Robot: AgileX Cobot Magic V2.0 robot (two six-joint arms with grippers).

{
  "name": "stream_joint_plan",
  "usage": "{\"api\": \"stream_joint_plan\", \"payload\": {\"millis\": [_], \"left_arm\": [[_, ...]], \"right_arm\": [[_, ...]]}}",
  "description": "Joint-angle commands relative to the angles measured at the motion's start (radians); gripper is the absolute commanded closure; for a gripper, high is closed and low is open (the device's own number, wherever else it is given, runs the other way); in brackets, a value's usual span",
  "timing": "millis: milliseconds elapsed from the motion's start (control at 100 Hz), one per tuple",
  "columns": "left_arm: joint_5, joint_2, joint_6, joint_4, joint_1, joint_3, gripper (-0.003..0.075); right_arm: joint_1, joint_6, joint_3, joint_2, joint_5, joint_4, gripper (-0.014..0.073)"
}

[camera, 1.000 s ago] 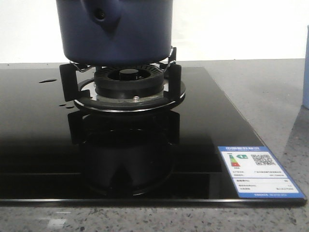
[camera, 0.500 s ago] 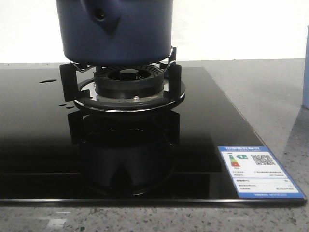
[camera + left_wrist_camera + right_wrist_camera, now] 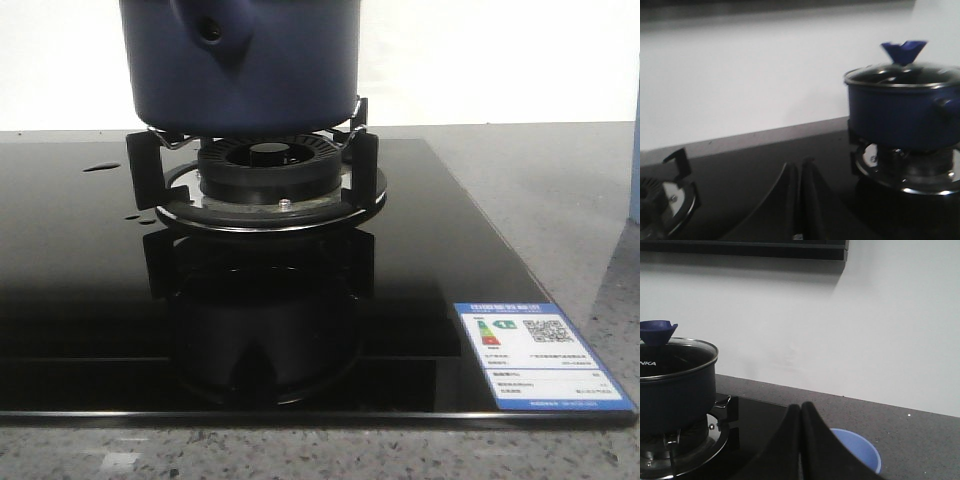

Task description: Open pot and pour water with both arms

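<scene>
The grey speckled worktop (image 3: 560, 180) carries a glossy black glass hob (image 3: 80, 300), which fills most of the front view. On its burner stand (image 3: 262, 185) sits the pot (image 3: 240, 60), dark navy blue, its stubby handle mount with a small hole facing the camera. A glass lid (image 3: 675, 344) with a blue funnel-shaped knob (image 3: 903, 50) covers the pot. White letters ending "NKA" (image 3: 647, 363) show on the glass lid in the right wrist view. A second burner (image 3: 662, 200) lies well apart from the pot in the left wrist view. A pale blue cup (image 3: 857, 450) stands on the worktop beside the hob. At the hob's near right corner is a blue-edged energy label (image 3: 540, 355) with coloured bars and a QR code; its small print is unreadable. The left pincer (image 3: 799, 200) and the right pincer (image 3: 801, 442) each hold their fingers pressed together, empty, clear of the pot.
</scene>
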State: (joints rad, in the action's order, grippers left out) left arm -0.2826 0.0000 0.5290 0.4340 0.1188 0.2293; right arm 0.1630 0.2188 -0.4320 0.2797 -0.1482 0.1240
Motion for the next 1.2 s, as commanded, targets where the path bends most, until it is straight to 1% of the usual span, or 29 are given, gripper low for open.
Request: {"api": "stream_joint_plan", "payload": {"millis": [0,50,200,400,510,620,770,860,970,1190], "left_arm": [[0.103,0.012,-0.307,-0.288,-0.003,-0.008,0.0739],[0.133,0.012,-0.356,-0.333,-0.003,-0.035,0.0739],[0.221,0.012,-0.361,-0.348,-0.006,-0.138,0.0739],[0.222,0.007,-0.361,-0.315,-0.037,-0.225,0.0739],[0.219,-0.028,-0.366,-0.286,-0.066,-0.263,0.0739],[0.122,-0.029,-0.379,-0.304,-0.096,-0.263,0.0739],[-0.008,-0.029,-0.379,-0.304,-0.111,-0.263,0.0739],[-0.006,-0.029,-0.379,-0.298,-0.111,-0.263,0.0739],[-0.003,-0.029,-0.379,-0.234,-0.111,-0.263,0.0739],[-0.003,-0.029,-0.379,-0.234,-0.111,-0.263,0.0739]], "right_arm": [[0.001,0.009,-0.033,0.008,0.084,-0.004,0.0668],[0.001,0.009,-0.033,0.008,0.084,-0.004,0.0668],[0.001,0.009,-0.033,0.008,0.084,-0.004,0.0668],[0.001,0.009,-0.033,0.008,0.084,-0.004,0.0668],[0.001,0.009,-0.033,0.008,0.084,-0.004,0.0668],[0.001,0.009,-0.033,0.008,0.082,-0.004,0.0668],[0.001,0.009,-0.033,0.008,0.083,-0.004,0.0668],[0.001,0.009,-0.033,0.008,0.083,-0.004,0.0668],[0.001,0.009,-0.033,0.008,0.083,-0.004,0.0668],[0.001,0.009,-0.033,0.008,0.083,-0.004,0.0668]]}}
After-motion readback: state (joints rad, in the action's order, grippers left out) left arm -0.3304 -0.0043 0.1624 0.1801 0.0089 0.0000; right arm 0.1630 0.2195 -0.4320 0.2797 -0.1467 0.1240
